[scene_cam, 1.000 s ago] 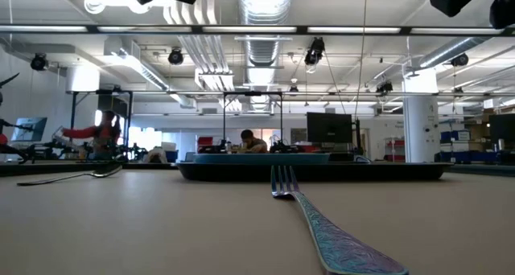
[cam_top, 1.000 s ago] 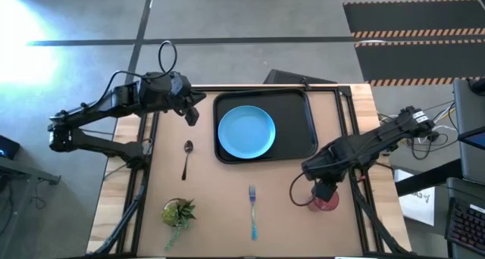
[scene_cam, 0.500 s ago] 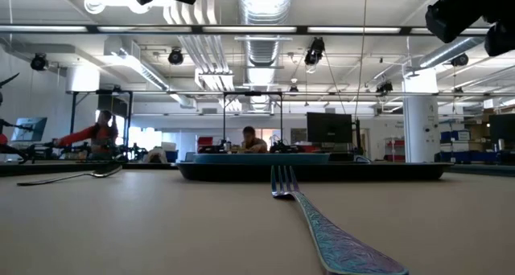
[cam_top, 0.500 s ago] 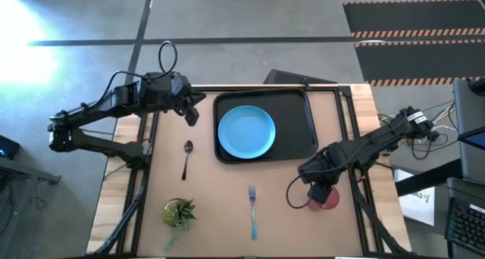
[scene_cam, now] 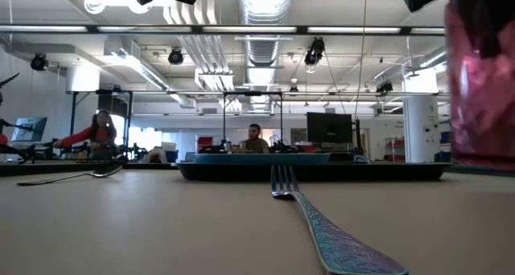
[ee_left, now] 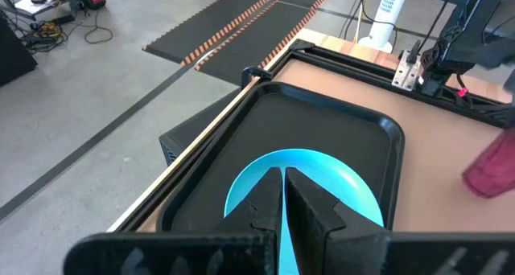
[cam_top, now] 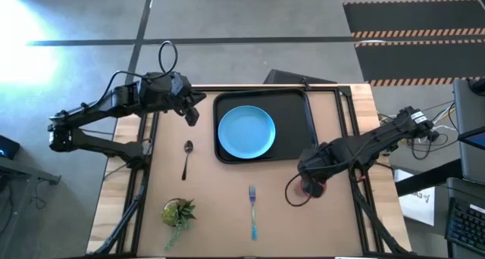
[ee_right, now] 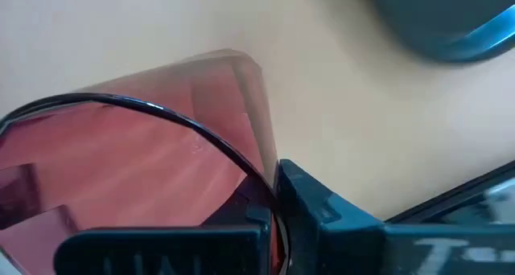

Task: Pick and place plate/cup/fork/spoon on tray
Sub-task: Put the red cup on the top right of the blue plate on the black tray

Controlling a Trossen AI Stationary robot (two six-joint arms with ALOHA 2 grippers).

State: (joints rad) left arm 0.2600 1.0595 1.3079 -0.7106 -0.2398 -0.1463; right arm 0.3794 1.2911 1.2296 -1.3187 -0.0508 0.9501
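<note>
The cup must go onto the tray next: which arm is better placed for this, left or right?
Right. The right tool is shut on the cup, lifted off the table beside the tray. The left tool is shut and empty, to the left of the tray, beyond the spoon.

Inspection for legible markings: no text, label, brand or number can be read in any view. The right wrist view shows pale raised marks on the dark tool housing (ee_right: 201, 247) at the six o'clock edge, possibly lettering, but they are too blurred to make out. Distant screens in the room behind the desk (scene_cam: 161, 227) show nothing readable.
</note>
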